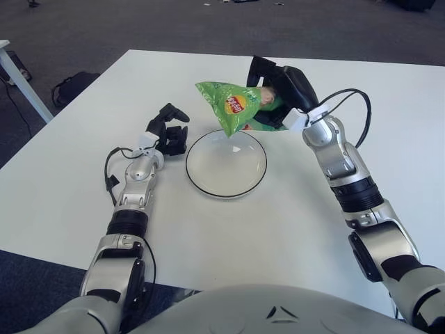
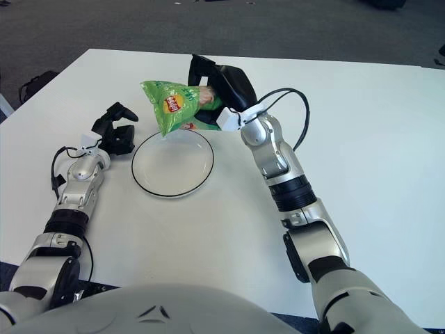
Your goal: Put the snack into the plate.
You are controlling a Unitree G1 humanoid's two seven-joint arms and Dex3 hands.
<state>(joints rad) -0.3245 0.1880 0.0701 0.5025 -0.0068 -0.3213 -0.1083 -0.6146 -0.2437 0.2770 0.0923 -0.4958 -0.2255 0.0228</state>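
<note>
Right hand (image 1: 281, 89) fingers clamped — snack bag (image 1: 233, 104)

We see the snack bag (image 1: 233, 104) as thin glossy green film, crinkled and catching light along its folds. The plate (image 1: 226, 164) looks smooth and glazed white, with a thin dark rim and a faint sheen. The table (image 1: 389, 139) is a matt white top, smooth and even. The right hand (image 1: 281, 87) and left hand (image 1: 169, 132) look like matt black plastic, while the forearms behind them show brushed silvery metal shells with black rubbery cables, and the floor (image 1: 104, 28) looks like rough grey carpet
</note>
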